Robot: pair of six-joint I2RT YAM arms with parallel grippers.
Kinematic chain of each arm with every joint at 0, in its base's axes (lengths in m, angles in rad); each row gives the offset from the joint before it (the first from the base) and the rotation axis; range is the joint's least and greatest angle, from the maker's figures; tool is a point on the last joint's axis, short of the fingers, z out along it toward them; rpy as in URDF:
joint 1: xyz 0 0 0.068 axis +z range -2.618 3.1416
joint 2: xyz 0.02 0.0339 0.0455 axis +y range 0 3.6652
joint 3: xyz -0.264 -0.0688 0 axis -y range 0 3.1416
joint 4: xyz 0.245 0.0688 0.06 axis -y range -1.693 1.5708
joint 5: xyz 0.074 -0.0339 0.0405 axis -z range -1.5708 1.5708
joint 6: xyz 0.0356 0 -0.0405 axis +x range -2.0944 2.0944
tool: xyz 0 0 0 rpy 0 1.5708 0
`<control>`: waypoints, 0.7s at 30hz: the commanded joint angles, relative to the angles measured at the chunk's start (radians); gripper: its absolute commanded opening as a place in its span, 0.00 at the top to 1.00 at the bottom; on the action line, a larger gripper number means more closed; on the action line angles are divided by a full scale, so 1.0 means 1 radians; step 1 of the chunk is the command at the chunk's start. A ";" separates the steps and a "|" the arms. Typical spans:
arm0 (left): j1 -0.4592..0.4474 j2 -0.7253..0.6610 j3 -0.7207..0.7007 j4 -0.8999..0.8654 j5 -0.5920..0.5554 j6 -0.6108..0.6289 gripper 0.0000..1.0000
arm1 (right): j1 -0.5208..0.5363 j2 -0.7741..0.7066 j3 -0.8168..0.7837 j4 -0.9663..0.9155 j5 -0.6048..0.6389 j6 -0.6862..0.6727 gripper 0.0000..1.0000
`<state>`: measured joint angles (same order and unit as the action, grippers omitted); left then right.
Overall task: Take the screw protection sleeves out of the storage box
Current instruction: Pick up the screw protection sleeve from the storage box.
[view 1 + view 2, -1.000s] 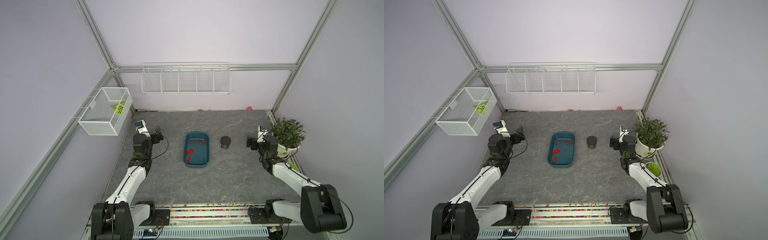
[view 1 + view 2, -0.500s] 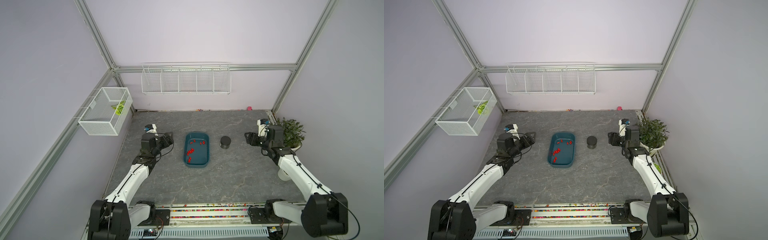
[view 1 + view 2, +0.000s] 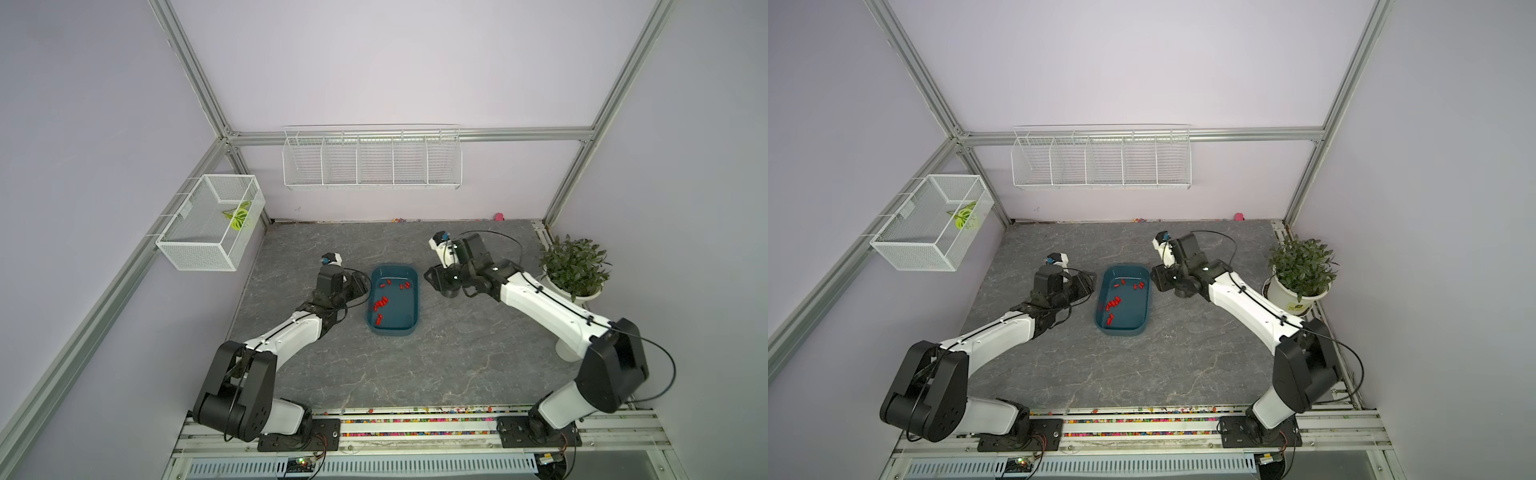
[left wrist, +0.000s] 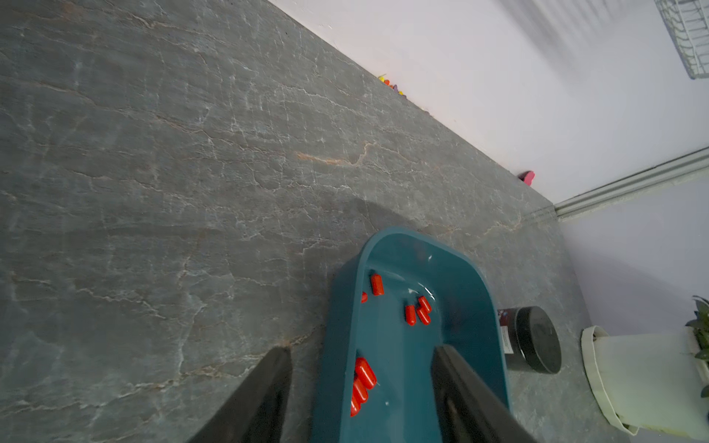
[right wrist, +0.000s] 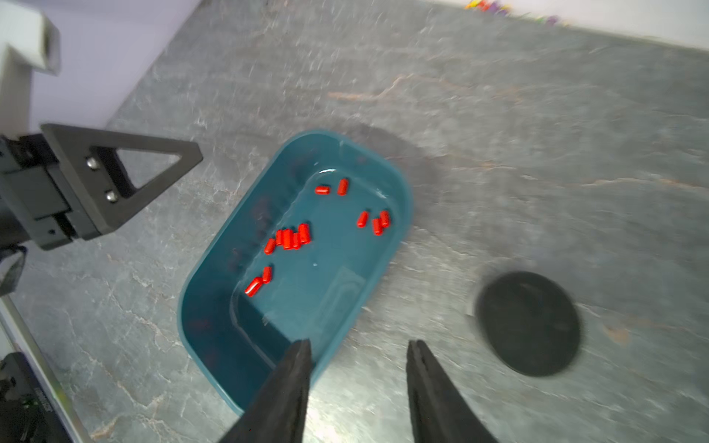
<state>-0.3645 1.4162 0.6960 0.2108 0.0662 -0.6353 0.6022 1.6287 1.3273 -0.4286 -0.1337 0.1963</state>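
As right arm (image 3: 540,299) half-masks it overhead, canister (image 5: 529,324) near storage box (image 5: 215,330), wrist view

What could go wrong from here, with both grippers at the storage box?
1. The left gripper straddles the storage box wall, jaws open; lowering could hook and tip the box.
2. The screw protection sleeves are tiny and bunched; a pinch may flick some away.
3. The right gripper hangs just right of the box, beside the black canister; it may knock either.
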 commanded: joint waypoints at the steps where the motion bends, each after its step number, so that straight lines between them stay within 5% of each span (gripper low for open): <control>1: 0.002 0.013 0.001 0.036 -0.027 0.014 0.39 | 0.077 0.102 0.088 -0.093 0.068 -0.014 0.59; 8: 0.010 -0.100 -0.082 -0.009 -0.245 -0.038 0.49 | 0.118 0.340 0.259 -0.139 0.006 -0.009 0.65; 21: 0.228 -0.039 -0.196 0.157 -0.007 -0.164 0.48 | 0.135 0.526 0.430 -0.139 -0.024 -0.012 0.65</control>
<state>-0.1722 1.3533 0.5308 0.2981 -0.0246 -0.7429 0.7326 2.1147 1.7348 -0.5568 -0.1368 0.1894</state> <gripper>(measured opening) 0.515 0.353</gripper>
